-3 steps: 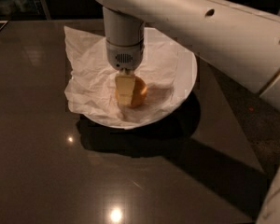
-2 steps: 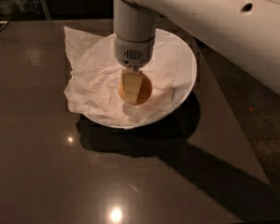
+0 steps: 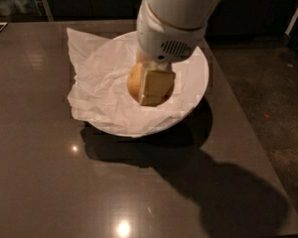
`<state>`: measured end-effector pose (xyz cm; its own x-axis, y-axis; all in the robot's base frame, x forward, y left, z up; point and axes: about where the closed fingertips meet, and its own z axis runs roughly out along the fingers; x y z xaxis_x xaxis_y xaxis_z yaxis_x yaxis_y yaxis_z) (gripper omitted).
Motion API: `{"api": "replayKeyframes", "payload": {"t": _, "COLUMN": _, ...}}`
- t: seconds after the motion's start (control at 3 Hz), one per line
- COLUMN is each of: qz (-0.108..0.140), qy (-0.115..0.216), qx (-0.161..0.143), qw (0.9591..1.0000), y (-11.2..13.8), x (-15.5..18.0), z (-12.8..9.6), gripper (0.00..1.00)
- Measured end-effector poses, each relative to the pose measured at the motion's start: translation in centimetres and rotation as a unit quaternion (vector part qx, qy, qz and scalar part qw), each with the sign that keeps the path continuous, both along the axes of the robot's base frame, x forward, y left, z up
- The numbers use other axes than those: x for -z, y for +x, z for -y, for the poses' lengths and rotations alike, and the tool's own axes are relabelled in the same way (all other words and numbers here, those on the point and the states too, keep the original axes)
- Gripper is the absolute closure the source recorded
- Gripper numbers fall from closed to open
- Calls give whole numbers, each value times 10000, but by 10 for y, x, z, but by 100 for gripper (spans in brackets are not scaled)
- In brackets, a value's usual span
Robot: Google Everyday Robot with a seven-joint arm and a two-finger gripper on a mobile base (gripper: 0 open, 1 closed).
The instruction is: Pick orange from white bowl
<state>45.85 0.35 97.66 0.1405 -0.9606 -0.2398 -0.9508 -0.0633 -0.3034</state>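
orange (image 3: 134, 82): small, round, matte yellow-orange skin. It sits over the middle of the white bowl (image 3: 201, 78). Only its 9 o'clock half shows, the rest is behind a finger. It is lifted well clear of the bowl.

gripper (image 3: 149, 90): comes down at a tilt from about 1 o'clock and is closed onto the orange. 1 pale, flat finger (image 3: 157, 86) lies against the fruit's near face at about 3 o'clock. The other finger is hidden behind the fruit. Jaw gap equals the fruit's width, and nothing else is in the grip. The wrist housing (image 3: 171, 31) above is white and cylindrical, with a patch of vent slots facing the camera.

white bowl: wide, shallow, glossy, about three times wider than the orange. Bare rim shows from 1 to 5 o'clock.

crumpled white paper sheet (image 3: 97, 83): covers the bowl's 9 o'clock side and the floor under the fruit. It spills over the rim from 8 to 11 o'clock, with 1 corner pointing at 11.

table (image 3: 35, 172): dark, glossy. The arm's shadow runs from the bowl toward 5 o'clock. There are 2 light glints at 6 and 7 o'clock.

Speckled floor (image 3: 278, 93) lies past the table edge at 3 o'clock.
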Motion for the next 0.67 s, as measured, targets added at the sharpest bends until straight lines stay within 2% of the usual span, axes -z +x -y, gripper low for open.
{"api": "replayKeyframes", "payload": {"t": 0.33, "qz": 588, "qy": 385, "qx": -539, "qw": 9961, "y": -54, "x": -53, "z": -4, "gripper": 100}}
{"api": "replayKeyframes", "payload": {"t": 0.67, "qz": 588, "qy": 385, "qx": -539, "qw": 9961, "y": -54, "x": -53, "z": -4, "gripper": 100}}
